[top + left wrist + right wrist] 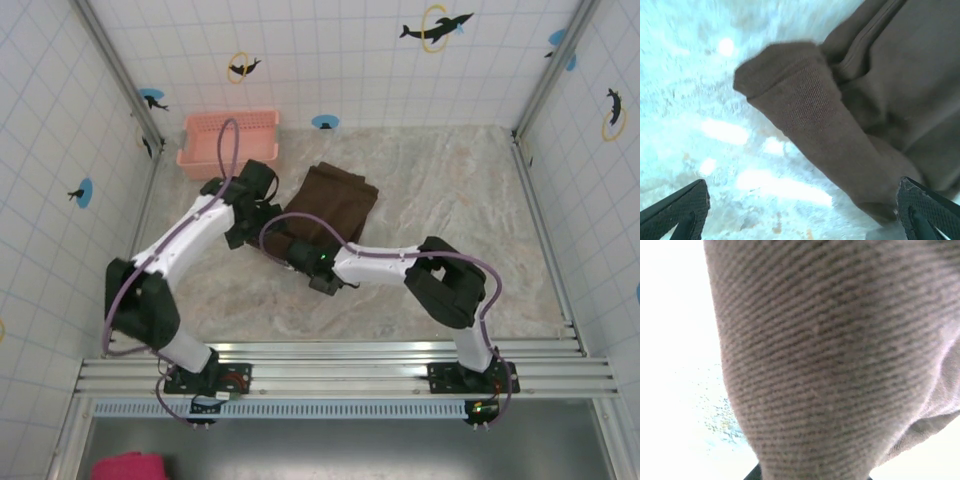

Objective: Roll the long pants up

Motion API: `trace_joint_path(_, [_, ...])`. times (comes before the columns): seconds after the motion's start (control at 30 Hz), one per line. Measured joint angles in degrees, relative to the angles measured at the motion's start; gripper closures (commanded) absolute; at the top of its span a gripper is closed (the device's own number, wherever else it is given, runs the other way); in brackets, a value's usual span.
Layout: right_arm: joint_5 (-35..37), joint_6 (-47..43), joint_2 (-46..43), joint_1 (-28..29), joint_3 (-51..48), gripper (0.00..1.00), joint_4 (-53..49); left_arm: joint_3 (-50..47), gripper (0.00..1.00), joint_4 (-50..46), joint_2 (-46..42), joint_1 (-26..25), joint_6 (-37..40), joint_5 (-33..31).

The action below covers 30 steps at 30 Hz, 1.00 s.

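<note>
- I've got the long pants [335,200] lying folded into a narrow dark brown stack in the middle of the table [450,200]. They're just right of the pink basket [230,135] and not touching it.
- The near end looks thicker. On the left wrist camera it's a fat, doubled-over band of fabric [815,120] running diagonally, which I read as the start of the roll.
- Both arms are in on that near end, one per side. My guess is that's so the roll turns evenly and doesn't skew.
- Left gripper [258,210]: on its own camera the two fingers [682,207] are spread wide, one in each bottom corner, with nothing between them but bare tabletop.
- The rolled band lies just ahead of that claw and toward its right finger, very close to it. I can't say whether cloth touches the pad.
- Right gripper [298,255]: it's tucked in at the near edge of the roll, and its camera is pressed right up to brown weave [830,355].
- That claw is nearly shut, most likely pinching the cloth. From above, cable and wrist cover the fingers.
- My read is that the roll is barely begun, with most of the length flat beyond it toward the back wall.
</note>
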Motion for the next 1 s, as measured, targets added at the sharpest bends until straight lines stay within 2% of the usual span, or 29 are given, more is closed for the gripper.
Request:
trace_joint_path(0.2, [-13.38,-3.58,-0.07,-5.88,2.47,1.0,-2.8,-16.11,0.02,13.77,-15.04,0.26,-2.89,0.2])
trace_joint_path(0.3, [-17.99,-3.93,0.02,-7.67,3.02,1.0,-3.67,-27.5,0.02,25.81,-19.52,0.39,-6.73,2.56])
trace_joint_path(0.37, [-19.89,-4.02,0.13,-8.35,3.21,1.0,-4.0,-36.92,0.02,37.64,-21.18,0.61,-10.88,4.52])
trace_joint_path(0.5, [-21.59,-4.07,0.2,-8.52,3.21,1.0,-3.98,-50.42,0.02,58.23,-19.19,1.03,-18.75,6.43])
trace_joint_path(0.73, [-23.37,-4.07,0.2,-8.48,3.21,1.0,-3.87,-52.85,0.02,81.59,-11.96,1.07,-27.04,8.13])
trace_joint_path(1.0, [-24.15,-4.0,0.31,-8.48,3.21,1.0,-3.8,-52.85,0.02,95.23,-1.25,1.07,-31.01,8.76])
